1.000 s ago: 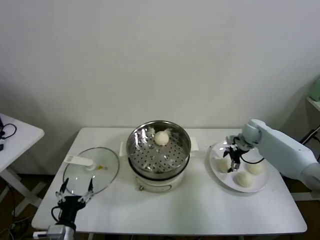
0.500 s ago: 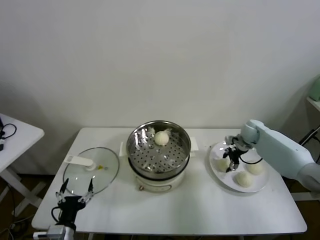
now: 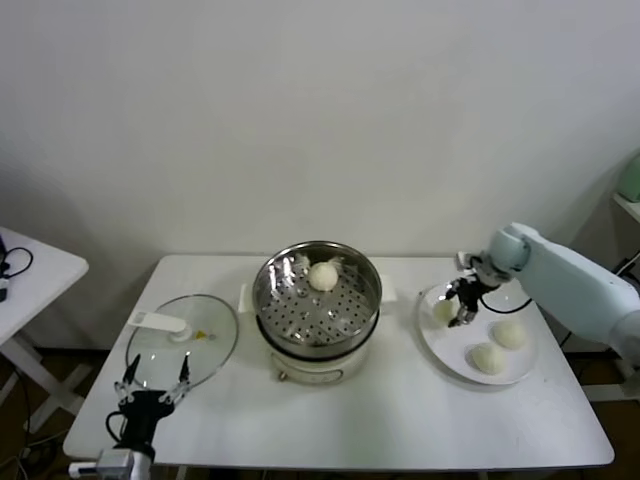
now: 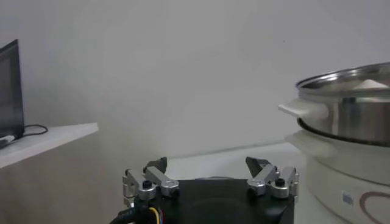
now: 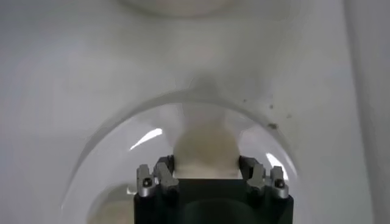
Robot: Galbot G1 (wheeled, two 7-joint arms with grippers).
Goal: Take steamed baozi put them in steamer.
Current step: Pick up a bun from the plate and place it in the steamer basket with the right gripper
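White wall is filling the background, and in front of it I am looking down on a white rectangular table [image 3: 400,420]. I am taking the round shiny stainless-steel steamer [image 3: 317,303], sitting on its cream-white base at the table's middle, as my landmark.

One small cream-white steamed bun [image 3: 322,276] is lying on the perforated tray inside the steamer, toward the wall side. To the steamer's right a flat white plate [image 3: 440,347] is resting on the table, and two more cream-white buns [image 3: 487,357] are lying on its half farther from the steamer.

My right gripper [image 3: 455,309] is hanging over the plate edge nearest the steamer. In the right wrist view its fingers [image 5: 163,172] are pressing against both sides of a fourth cream-white bun [image 5: 205,150], so I am reading it as clamped on that bun. Whether the bun is touching the plate or clear of it, I cannot tell.

To the steamer's left a round glass lid with a white handle [image 3: 183,340] is lying flat on the table. My left gripper [image 3: 151,385] is idling at the table's near edge beside that lid, its fingers [image 4: 154,178] spread wide with nothing between them.
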